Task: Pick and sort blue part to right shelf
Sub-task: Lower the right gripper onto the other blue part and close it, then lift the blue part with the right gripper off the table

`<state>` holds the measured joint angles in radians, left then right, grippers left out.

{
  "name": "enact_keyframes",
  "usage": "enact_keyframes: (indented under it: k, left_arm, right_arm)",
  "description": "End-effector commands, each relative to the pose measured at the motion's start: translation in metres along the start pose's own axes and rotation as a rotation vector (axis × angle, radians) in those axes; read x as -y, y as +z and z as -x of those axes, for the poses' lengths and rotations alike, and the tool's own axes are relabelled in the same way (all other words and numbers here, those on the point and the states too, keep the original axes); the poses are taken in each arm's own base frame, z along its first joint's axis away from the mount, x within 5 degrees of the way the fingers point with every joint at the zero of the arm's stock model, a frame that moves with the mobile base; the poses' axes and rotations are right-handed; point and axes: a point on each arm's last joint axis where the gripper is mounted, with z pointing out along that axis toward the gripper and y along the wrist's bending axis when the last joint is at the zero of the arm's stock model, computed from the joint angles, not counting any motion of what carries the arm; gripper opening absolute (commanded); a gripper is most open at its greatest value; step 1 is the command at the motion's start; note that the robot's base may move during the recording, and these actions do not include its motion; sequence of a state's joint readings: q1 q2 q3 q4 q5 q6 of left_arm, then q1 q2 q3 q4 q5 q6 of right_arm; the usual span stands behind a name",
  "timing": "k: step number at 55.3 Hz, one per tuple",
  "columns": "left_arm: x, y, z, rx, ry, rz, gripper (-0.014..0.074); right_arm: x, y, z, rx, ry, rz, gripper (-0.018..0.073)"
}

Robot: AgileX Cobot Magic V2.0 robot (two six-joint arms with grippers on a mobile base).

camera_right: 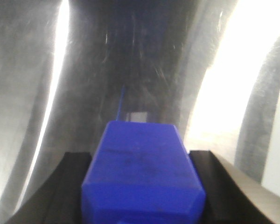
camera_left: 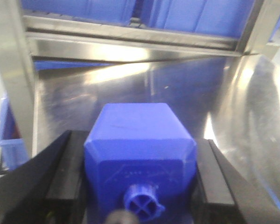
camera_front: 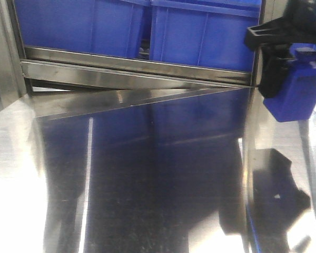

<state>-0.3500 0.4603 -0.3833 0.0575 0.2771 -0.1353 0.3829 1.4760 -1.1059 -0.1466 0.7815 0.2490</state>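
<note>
R gripper [camera_right: 142, 184] clamped on blue part [camera_front: 297, 89], over table [camera_front: 147, 174] far-right corner, just short of shelf [camera_front: 5, 58]. L gripper [camera_left: 140, 175] clamped on 2nd part [camera_left: 137, 135]. Raise clear of rail [camera_front: 137, 68], keep level, prob release inside crate [camera_front: 200, 37].

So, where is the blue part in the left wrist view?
The blue part sits bottom centre, clamped in the left hand, over the steel tabletop, with the shelf's front rail ahead.
</note>
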Motion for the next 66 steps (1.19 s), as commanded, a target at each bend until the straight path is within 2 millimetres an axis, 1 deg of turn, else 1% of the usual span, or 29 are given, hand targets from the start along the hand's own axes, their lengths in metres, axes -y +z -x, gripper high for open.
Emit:
enact_keyframes:
  k: [1,8,17,22,28,30,38,46,54,66]
  left_arm:
    - [-0.001,-0.01,0.016,0.119,0.005,0.013,0.025]
    - [-0.003,-0.018,0.019,0.165,0.001,0.032,0.025]
    - [-0.003,-0.019,0.019,0.172,0.001,0.033,0.025]
    - [-0.003,-0.019,0.019,0.175,0.001,0.033,0.025]
    - [-0.003,-0.019,0.02,0.183,0.001,0.032,0.025]
    - [-0.003,-0.019,0.02,0.185,0.001,0.032,0.025]
    - [-0.003,-0.02,0.021,0.192,0.002,0.031,0.025]
    - [-0.003,-0.02,0.021,0.192,0.002,0.031,0.025]
    - [-0.003,-0.02,0.021,0.192,0.002,0.031,0.025]
    - [-0.003,-0.019,0.02,0.191,0.002,0.031,0.025]
  right_arm:
    - [0.006,-0.031,-0.002,0.183,-0.049,0.01,0.0185]
    - [0.01,-0.05,-0.022,0.305,-0.079,0.019,0.0185]
    - [0.017,-0.082,-0.054,0.49,-0.089,0.042,0.0185]
    - [0.021,-0.101,-0.075,0.609,-0.086,0.06,0.0185]
    - [0.025,-0.117,-0.099,0.73,-0.092,0.07,0.0185]
    - [0.027,-0.127,-0.109,0.792,-0.095,0.072,0.0185]
    - [0.033,-0.146,-0.139,0.938,-0.105,0.069,0.0185]
    - [0.038,-0.163,-0.163,1.066,-0.101,0.069,0.0185]
    - [0.041,-0.173,-0.177,1.139,-0.102,0.06,0.0185]
    - [0.042,-0.175,-0.178,1.149,-0.109,0.051,0.0185]
